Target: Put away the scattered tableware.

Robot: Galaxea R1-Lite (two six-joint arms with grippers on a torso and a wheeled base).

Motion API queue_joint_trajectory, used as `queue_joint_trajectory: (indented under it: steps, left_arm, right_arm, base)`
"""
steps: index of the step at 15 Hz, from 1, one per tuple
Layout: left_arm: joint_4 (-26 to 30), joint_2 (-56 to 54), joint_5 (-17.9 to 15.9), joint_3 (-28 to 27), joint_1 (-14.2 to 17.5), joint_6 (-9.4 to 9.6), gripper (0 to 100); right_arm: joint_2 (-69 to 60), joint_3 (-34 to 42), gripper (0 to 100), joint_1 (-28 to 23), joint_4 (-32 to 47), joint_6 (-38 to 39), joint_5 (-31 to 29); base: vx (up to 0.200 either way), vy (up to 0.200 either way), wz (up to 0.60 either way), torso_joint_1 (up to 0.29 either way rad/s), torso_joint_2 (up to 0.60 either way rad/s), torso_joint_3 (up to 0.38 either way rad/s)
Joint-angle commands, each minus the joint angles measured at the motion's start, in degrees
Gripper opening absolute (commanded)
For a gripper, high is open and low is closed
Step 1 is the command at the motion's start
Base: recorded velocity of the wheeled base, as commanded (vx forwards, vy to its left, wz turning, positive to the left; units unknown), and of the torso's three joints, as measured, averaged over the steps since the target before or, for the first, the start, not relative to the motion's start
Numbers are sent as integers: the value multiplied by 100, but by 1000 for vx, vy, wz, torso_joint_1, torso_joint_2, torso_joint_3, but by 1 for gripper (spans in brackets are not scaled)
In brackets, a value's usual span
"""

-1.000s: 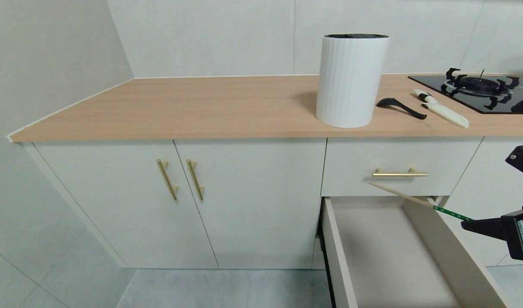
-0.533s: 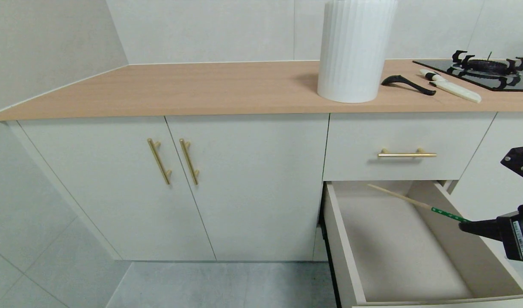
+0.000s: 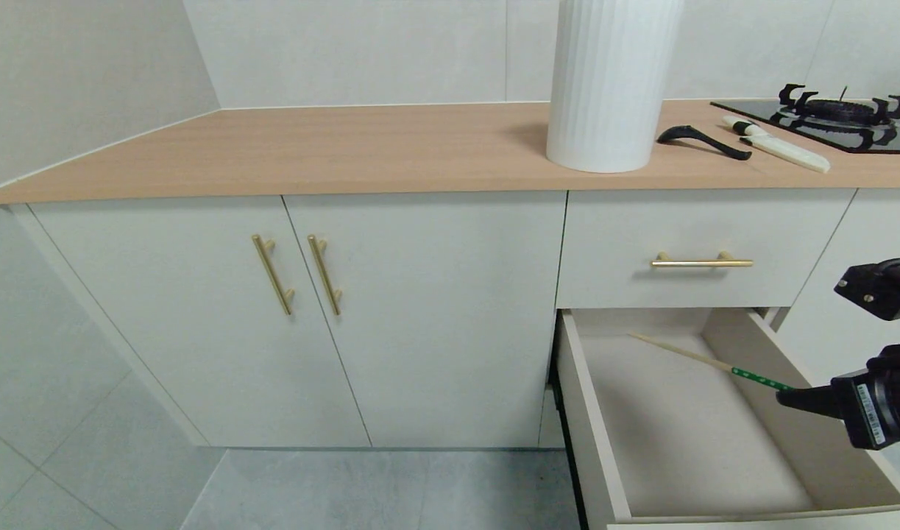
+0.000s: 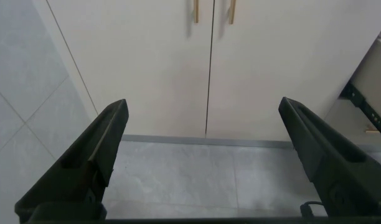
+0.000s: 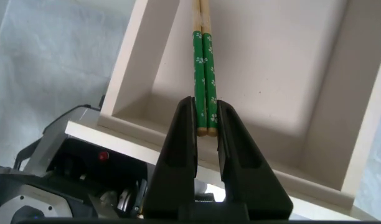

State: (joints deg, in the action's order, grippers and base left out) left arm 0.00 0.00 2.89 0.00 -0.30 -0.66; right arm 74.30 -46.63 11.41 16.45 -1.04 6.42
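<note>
The right gripper (image 5: 206,115), two black tapering fingers, is clamped on a pair of pale wooden chopsticks with green, white-flowered ends (image 5: 202,56). It pinches them side by side at the very butt of the green part. From the grip the sticks run out over the inside of the pulled-out lower drawer (image 3: 583,412), a plain off-white box with a smooth, matte floor. Their thin bare tips point toward its far inner corner. Whether the tips touch the drawer floor cannot be told. The gripper itself sits just above the drawer's right-hand wall, its rear cut off by the edge of the head view. The left gripper (image 4: 203,109) hangs wide apart with nothing between its dark fingers, low down and facing the two flat off-white cabinet doors (image 4: 209,56) and the grey tiled floor (image 4: 178,180). Above the open drawer is a closed upper drawer with a slim brass bar handle (image 3: 701,262). On the light wood-grain countertop (image 3: 310,147) stands a tall white ribbed cylindrical holder (image 3: 604,81), its top cut off. Just beside it lies a black curved plastic spoon (image 3: 703,141). Next comes a white knife with a black band (image 3: 777,146), lying near the black glass gas hob (image 3: 840,110), which is cut off at the edge.
</note>
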Motion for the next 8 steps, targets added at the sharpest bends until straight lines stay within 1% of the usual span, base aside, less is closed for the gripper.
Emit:
queue_joint_trajectory:
  steps: [1,2,4,5,6,7,8]
  left_arm:
    - [0,0,1,0,-5,-4,100]
    - [0,0,1,0,-5,-4,100]
    - [0,0,1,0,4,-4,100]
    - [0,0,1,0,-5,-4,100]
    - [0,0,1,0,4,-4,100]
    - [0,0,1,0,-5,-4,100]
    - [0,0,1,0,4,-4,100]
  right_arm:
    - [788,31,0,45,-19,7,8]
    - [937,31,0,81,-36,16,8]
    - [1895,31,0,133,-590,77,-27]
    - [2220,66,0,142,-1003,183,-27]
    - [2326,110,0,142,-1196,306,-27]
    - [2607,295,0,160,-2014,640,-71]
    - [2792,462,0,221,-2559,754,-194]
  base:
    - [0,0,0,0,0,0]
    - [0,0,0,0,0,0]
    - [0,0,0,0,0,0]
    - [0,0,0,0,0,0]
    - [0,0,0,0,0,0]
    - [0,0,0,0,0,0]
    - [0,0,0,0,0,0]
